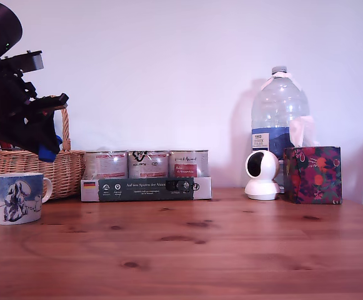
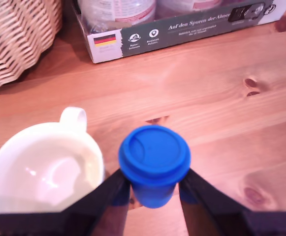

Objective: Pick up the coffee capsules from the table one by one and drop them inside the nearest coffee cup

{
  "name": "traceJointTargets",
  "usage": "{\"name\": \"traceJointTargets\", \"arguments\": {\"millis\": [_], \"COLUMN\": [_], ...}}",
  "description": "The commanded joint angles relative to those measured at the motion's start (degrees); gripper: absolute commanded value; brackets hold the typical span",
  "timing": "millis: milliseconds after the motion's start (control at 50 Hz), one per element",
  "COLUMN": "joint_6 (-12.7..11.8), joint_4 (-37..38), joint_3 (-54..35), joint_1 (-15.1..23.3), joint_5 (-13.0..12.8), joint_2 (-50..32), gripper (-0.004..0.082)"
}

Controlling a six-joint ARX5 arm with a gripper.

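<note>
Capsule [image 2: 154, 164], blue and lidded, is held between the closed fingers of the claw [image 2: 152, 189] in the air beside the coffee cup [image 2: 44, 164], not yet over its empty white bowl. A short shift is needed until it is centred above the rim before release. Clearance must be kept from the wicker basket [image 1: 40, 167] just behind the cup and the boxed tins [image 1: 146, 175] on the table [image 1: 231, 244].

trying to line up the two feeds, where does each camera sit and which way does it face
Exterior view: low at table height, facing the back wall; arm and pincer at its left edge.
Wrist view: on the arm, looking down past the pincer clamping a blue capsule.
Shared: coffee cup, wicker basket, tin tray.
</note>
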Motion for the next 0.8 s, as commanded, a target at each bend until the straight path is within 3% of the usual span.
{"name": "traceJointTargets", "arguments": {"millis": [0,340,780], "joint_6": [-0.3,-0.3,0.4], "joint_4": [0.3,-0.1,-3.4], "joint_3": [-1.2,-1.2,-0.3], "joint_1": [1.3,5.0,6.9], "joint_5": [0.1,0.5,0.9], "joint_2": [-1.9,-2.3,-2.2], "gripper": [0.0178,0.0178,0.0178]}}
